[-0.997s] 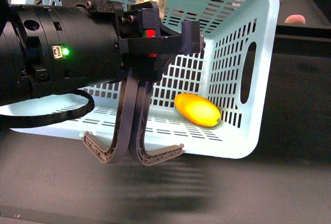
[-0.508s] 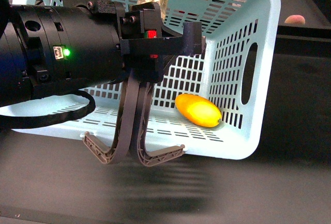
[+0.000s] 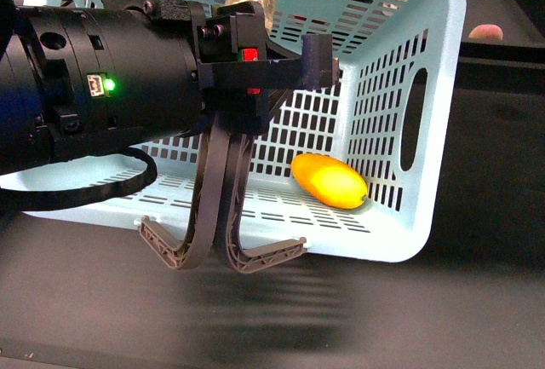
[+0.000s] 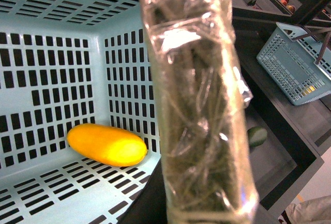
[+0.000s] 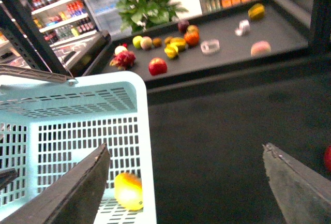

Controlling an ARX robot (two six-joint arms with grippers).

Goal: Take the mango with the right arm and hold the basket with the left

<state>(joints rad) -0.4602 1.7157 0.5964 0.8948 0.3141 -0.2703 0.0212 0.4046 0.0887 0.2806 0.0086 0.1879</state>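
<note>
The light-blue basket (image 3: 426, 62) is tilted on its side, its opening towards me. The yellow-orange mango (image 3: 329, 181) lies inside it on the lower slotted wall, near the right-hand side. My left gripper (image 3: 244, 88), on the bulky black arm with the green light, is shut on the basket's two grey-brown handles (image 3: 213, 216), which hang below it. The left wrist view shows the mango (image 4: 107, 144) in the basket's corner (image 4: 51, 79). My right gripper (image 5: 189, 193) is open and empty outside the basket's rim (image 5: 140, 110), with the mango (image 5: 128, 191) just inside, behind one finger (image 5: 77, 193).
A clear-wrapped bundle (image 4: 196, 105) blocks the middle of the left wrist view and hides the left jaws. Several loose fruits, among them a red apple (image 5: 158, 66), lie on a dark shelf behind. Another blue basket (image 4: 295, 63) stands beyond a black ledge.
The basket and the mango in it have shifted slightly to the right. The left arm holds the same grip on the handles.
</note>
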